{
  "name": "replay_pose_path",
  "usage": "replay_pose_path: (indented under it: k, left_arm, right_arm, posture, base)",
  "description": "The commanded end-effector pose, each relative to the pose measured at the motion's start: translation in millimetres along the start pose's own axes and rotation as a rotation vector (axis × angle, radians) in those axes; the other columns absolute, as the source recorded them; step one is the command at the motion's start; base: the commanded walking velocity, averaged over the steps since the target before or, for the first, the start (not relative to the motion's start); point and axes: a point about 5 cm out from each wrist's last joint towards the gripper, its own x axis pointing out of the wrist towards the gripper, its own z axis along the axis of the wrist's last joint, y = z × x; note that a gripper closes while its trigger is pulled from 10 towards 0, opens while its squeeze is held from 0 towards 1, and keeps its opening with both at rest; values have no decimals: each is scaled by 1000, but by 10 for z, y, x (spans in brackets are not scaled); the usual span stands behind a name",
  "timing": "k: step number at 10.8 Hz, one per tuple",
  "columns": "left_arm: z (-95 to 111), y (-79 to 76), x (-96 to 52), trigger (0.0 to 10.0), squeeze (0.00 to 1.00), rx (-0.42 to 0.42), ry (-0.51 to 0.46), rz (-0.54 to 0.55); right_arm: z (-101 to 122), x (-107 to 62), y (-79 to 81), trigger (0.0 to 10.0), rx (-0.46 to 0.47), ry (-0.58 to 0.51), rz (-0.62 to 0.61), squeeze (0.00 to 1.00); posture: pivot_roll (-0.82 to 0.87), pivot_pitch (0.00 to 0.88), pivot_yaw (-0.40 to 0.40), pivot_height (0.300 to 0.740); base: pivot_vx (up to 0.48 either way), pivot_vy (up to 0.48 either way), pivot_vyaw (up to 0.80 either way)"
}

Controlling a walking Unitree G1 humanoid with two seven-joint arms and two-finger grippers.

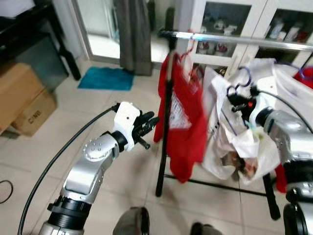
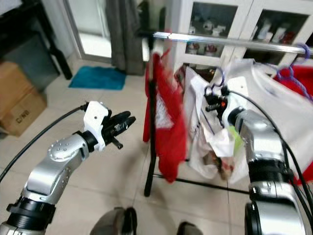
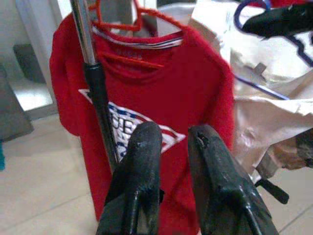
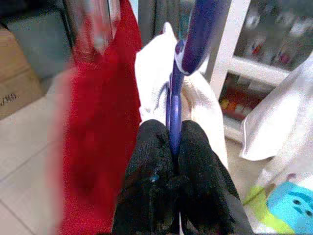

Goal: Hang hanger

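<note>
A silver rail (image 1: 234, 39) on a black rack runs across the upper right. A red shirt (image 1: 183, 117) hangs from it on a red hanger (image 3: 132, 19). My right gripper (image 1: 239, 100) is shut on the neck of a purple hanger (image 4: 173, 112) that carries a white printed shirt (image 1: 234, 142). Its hook (image 1: 243, 78) is below the rail, just right of the red shirt. My left gripper (image 1: 146, 125) is raised left of the red shirt, its fingers (image 3: 142, 147) slightly open with nothing between them.
Another purple hanger (image 2: 293, 68) with a white garment hangs on the rail at the far right. A white glass-door cabinet (image 1: 234, 19) stands behind the rack. Cardboard boxes (image 1: 24, 103) and a blue mat (image 1: 105, 78) lie on the tiled floor to the left.
</note>
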Motion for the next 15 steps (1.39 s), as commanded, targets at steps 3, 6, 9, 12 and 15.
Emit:
replay_pose_path:
  k: [3, 6, 9, 12, 15]
  left_arm:
    - [10, 6, 9, 10000, 0, 15, -5, 10]
    - [-3, 8, 13, 10000, 0, 17, -4, 8]
    - [-63, 34, 1, 10000, 0, -9, -7, 66]
    - [-86, 83, 2, 10000, 0, -37, -24, 143]
    - [-62, 59, 48, 10000, 0, -73, -48, 80]
  right_arm:
    - [31, -180, -27, 0, -51, -53, -140, 0]
    - [-152, -347, -74, 0, -63, -1, -310, 0]
    - [-360, -470, 49, 0, -32, 32, -360, 0]
    - [-449, -464, 286, 0, -6, 25, -337, 0]
    - [-289, -351, 599, 0, -21, -27, -140, 0]
  posture:
    - [28, 0, 33, 740]
    - [24, 0, 31, 740]
    - [16, 0, 27, 740]
    - [10, 0, 20, 740]
    - [15, 0, 11, 740]
  base:
    - [-328, 0, 0]
    - [-198, 0, 0]
    - [0, 0, 0]
    - [0, -266, 0]
    - [0, -155, 0]
